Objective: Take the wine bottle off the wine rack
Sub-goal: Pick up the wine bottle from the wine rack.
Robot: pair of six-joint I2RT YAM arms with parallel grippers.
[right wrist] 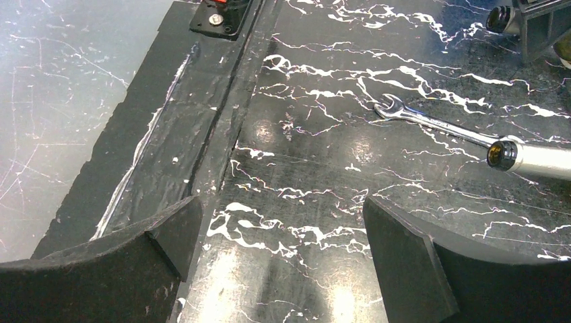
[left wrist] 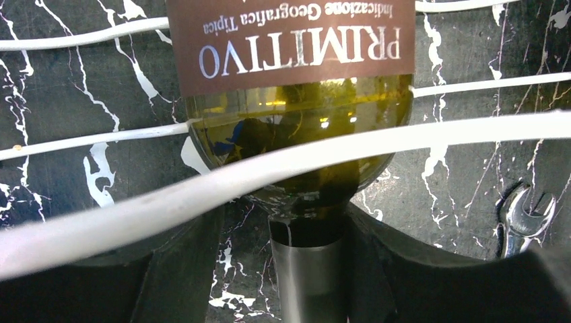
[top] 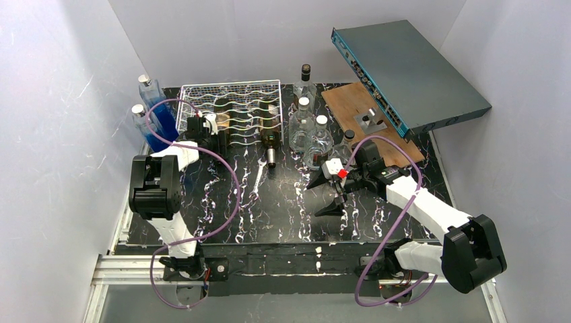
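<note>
The silver-white wire wine rack [top: 232,101] stands at the back left of the table. A green wine bottle [left wrist: 296,128] with a brown PRIMITIVO label lies in it under the rack wires [left wrist: 168,202], its silver-foiled neck [left wrist: 313,269] pointing at me. My left gripper [top: 210,132] [left wrist: 283,232] straddles that neck: the right finger [left wrist: 397,269] lies against it, and a gap shows beside the left finger [left wrist: 178,276]. A second dark bottle [top: 271,138] lies further right in the rack. My right gripper [top: 330,192] [right wrist: 279,229] hovers open over the bare table.
A wrench [top: 259,176] [right wrist: 431,121] lies in front of the rack. Clear glass bottles [top: 306,128] stand right of the rack, and blue bottles [top: 151,108] stand left of it. A wooden board [top: 363,118] and a grey box [top: 411,74] sit at the back right.
</note>
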